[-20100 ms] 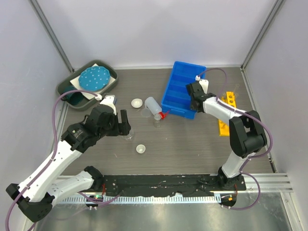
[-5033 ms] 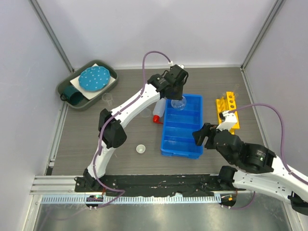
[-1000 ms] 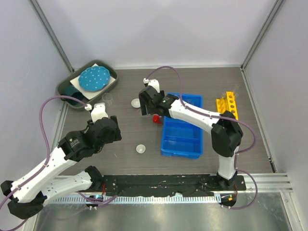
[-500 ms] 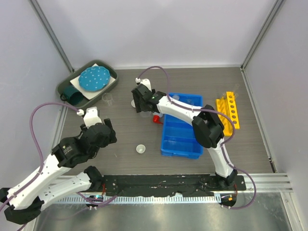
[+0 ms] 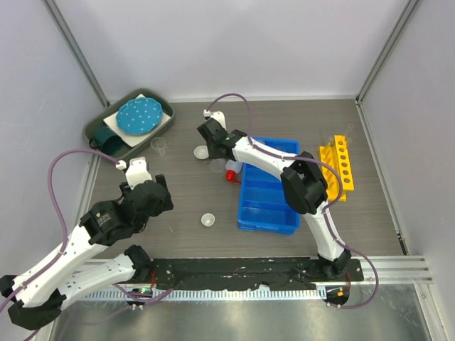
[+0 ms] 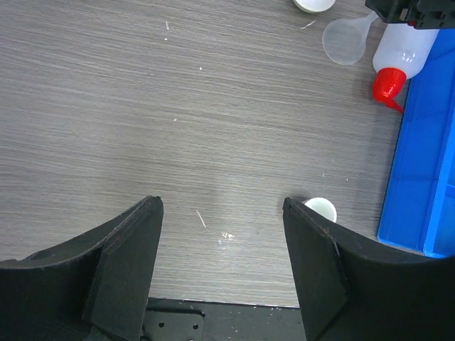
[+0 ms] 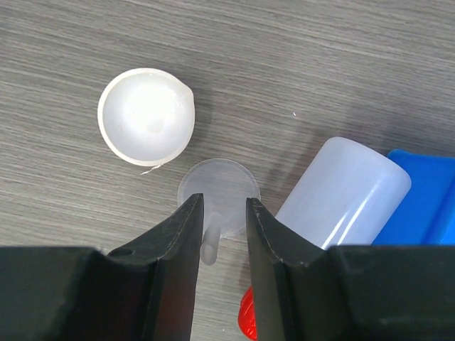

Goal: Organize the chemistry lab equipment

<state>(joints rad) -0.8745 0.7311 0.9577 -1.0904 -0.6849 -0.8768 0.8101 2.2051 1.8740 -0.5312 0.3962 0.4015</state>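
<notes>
Nearest the bases, the left pincer (image 6: 220, 213) hangs spread wide over the bench (image 6: 142, 106) with nothing between its fingers, and a small white dish (image 6: 319, 209) sits just at its 3 o'clock. Farther out, the clear funnel (image 7: 218, 186) stands mouth-down on the bench, its stem pointing up. The right pincer (image 7: 224, 213) stands over it, narrowly parted astride that stem; the gap looks a little wider than the stem, so it is probably not gripping yet. The funnel looks light, thin-walled, smooth and breakable. It is likely to skate or tip if nudged, and the flaring cone would squirt out of a squeeze. The stem, close to where it meets the cone, is the better hold, pinched gently. The red-capped bottle (image 7: 345, 195) lies on its side at the funnel's 3 o'clock, just beside the blue divided bin (image 5: 269, 186). A second white dish (image 7: 146, 116) sits at the funnel's 10 o'clock, close but apart.
</notes>
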